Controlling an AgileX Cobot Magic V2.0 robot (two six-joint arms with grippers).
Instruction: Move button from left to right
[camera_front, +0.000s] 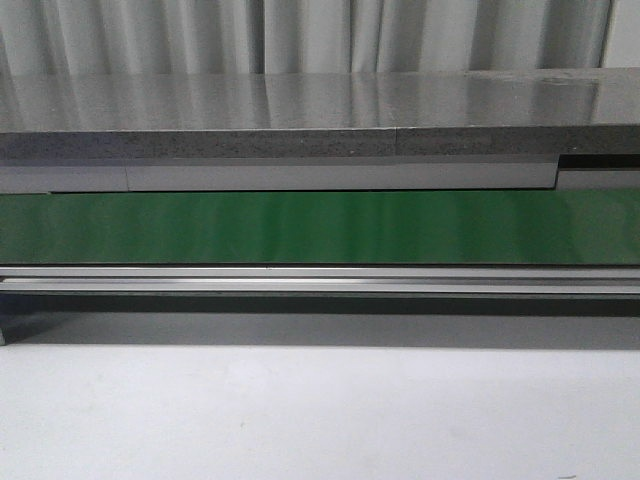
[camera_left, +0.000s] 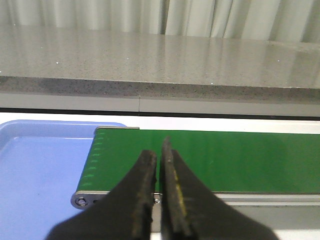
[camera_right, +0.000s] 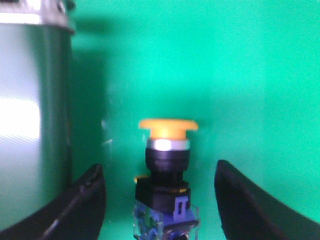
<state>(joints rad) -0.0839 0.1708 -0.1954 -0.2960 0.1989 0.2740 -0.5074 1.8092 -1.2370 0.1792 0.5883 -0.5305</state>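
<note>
1. Right gripper (camera_right: 159, 200) spread wide, straddling the button (camera_right: 165, 170) on the green belt (camera_right: 225, 75); nothing grasped yet.
2. Centre on the black body, close below the yellow cap.
3. Metal cylinder (camera_right: 30, 125) stands beside one finger; mind clearance.
4. Left gripper (camera_left: 161, 195) clenched, empty, over the belt end near a blue tray (camera_left: 40, 165).

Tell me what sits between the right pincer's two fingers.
The right wrist view shows the button lying between the open right pincer's fingers, on the green belt, touching neither.
</note>
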